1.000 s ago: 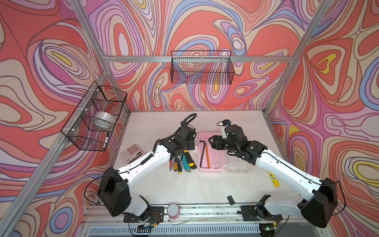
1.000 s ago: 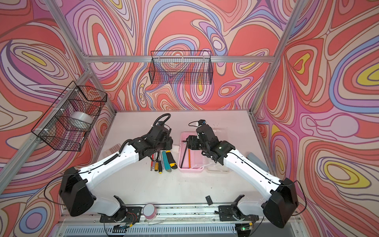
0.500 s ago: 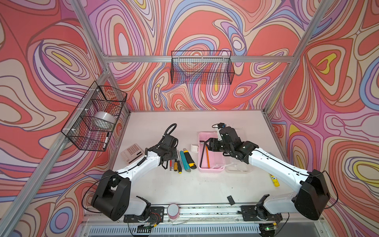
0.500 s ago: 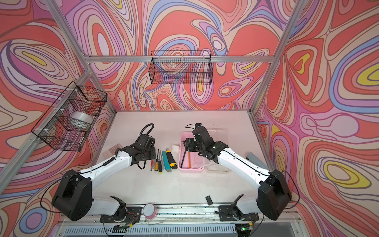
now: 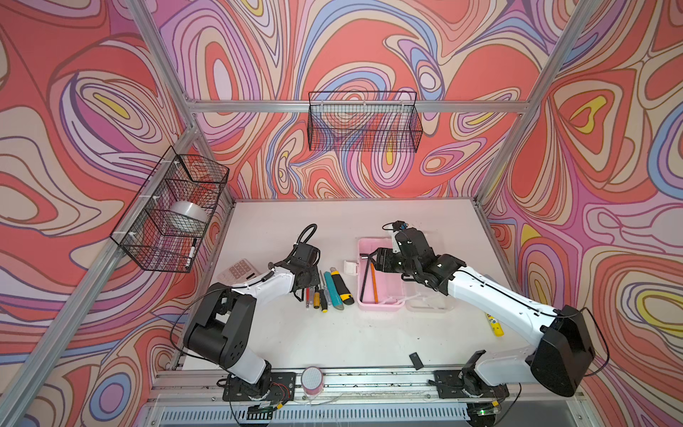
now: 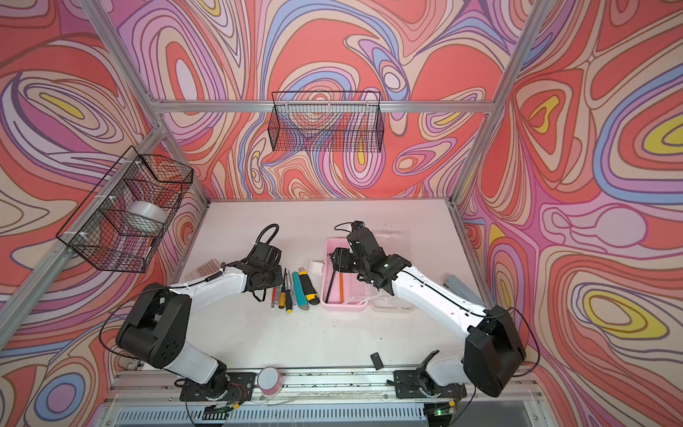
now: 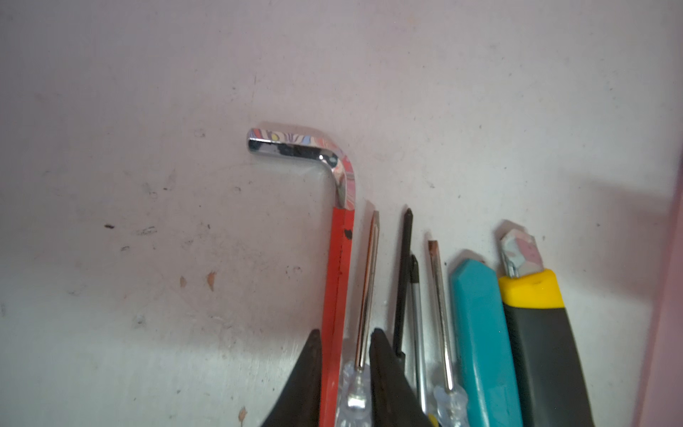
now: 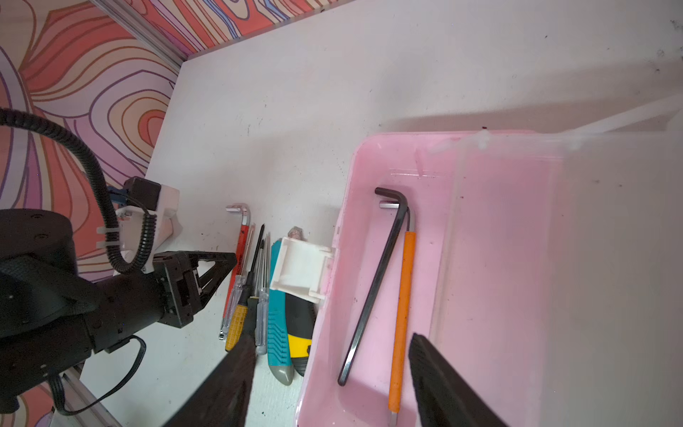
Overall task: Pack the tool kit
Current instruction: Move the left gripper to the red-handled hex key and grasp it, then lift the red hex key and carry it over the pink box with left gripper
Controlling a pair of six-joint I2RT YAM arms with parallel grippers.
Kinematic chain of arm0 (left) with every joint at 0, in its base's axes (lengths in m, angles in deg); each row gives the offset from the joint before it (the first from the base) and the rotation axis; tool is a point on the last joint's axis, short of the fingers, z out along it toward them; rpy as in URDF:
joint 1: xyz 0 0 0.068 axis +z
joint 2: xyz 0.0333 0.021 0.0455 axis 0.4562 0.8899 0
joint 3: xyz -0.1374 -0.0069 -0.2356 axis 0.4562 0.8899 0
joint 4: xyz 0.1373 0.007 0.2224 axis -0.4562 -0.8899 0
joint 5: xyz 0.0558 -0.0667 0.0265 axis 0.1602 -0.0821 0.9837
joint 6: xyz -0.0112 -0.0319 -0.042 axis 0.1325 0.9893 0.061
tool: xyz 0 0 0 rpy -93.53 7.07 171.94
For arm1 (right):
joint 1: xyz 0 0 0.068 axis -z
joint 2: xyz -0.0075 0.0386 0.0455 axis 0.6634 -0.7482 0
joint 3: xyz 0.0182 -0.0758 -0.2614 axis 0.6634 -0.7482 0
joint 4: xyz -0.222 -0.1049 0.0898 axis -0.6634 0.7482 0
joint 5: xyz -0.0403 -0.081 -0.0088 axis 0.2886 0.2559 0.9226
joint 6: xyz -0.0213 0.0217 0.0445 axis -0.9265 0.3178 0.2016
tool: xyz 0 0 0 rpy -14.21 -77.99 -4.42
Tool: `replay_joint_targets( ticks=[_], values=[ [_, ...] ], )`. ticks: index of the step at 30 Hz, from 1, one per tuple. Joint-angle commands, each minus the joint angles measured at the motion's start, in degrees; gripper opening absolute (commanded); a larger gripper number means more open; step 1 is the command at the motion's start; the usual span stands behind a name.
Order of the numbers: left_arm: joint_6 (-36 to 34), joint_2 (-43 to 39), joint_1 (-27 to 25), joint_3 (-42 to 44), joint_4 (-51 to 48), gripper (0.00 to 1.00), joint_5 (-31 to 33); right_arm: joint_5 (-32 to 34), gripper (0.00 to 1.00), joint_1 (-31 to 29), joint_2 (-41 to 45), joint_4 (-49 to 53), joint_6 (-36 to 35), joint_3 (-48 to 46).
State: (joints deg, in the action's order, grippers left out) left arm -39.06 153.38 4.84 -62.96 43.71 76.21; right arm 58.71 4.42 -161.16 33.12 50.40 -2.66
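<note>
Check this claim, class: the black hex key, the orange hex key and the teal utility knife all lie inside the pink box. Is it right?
No. The teal utility knife lies outside the pink box, on the table beside the yellow-black knife; the right wrist view shows it. The black hex key and orange hex key do lie inside.

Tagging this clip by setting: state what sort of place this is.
Probably a robot data-collection cell, not a real workshop. An aluminium frame holds swirl-printed walls around a white tabletop. The left arm and right arm are bolted to a front rail, and a wire basket hangs on the back wall.
</note>
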Motion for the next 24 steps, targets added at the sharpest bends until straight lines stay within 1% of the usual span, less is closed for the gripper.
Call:
replay_joint_targets(
  ticks=[1,9,13,24],
  values=[
    [-0.07,1.20,0.97,0.68,1.31,0.24,0.17,1.04,0.69,0.32,-0.23,-0.01,0.06,-0.35],
    [0.21,3.71,1.58,0.27,1.85,0.23,0.08,1.35,0.69,0.28,-0.34,0.17,-0.08,-0.35],
    [0.36,4.95,1.64,-0.35,1.60,0.20,0.04,1.61,0.69,0.29,-0.39,0.34,-0.07,-0.35],
    [-0.07,5.96,1.65,-1.50,-1.81,0.13,3.13,2.07,0.69,0.30,-0.45,-0.17,-0.39,-0.52]
  ],
)
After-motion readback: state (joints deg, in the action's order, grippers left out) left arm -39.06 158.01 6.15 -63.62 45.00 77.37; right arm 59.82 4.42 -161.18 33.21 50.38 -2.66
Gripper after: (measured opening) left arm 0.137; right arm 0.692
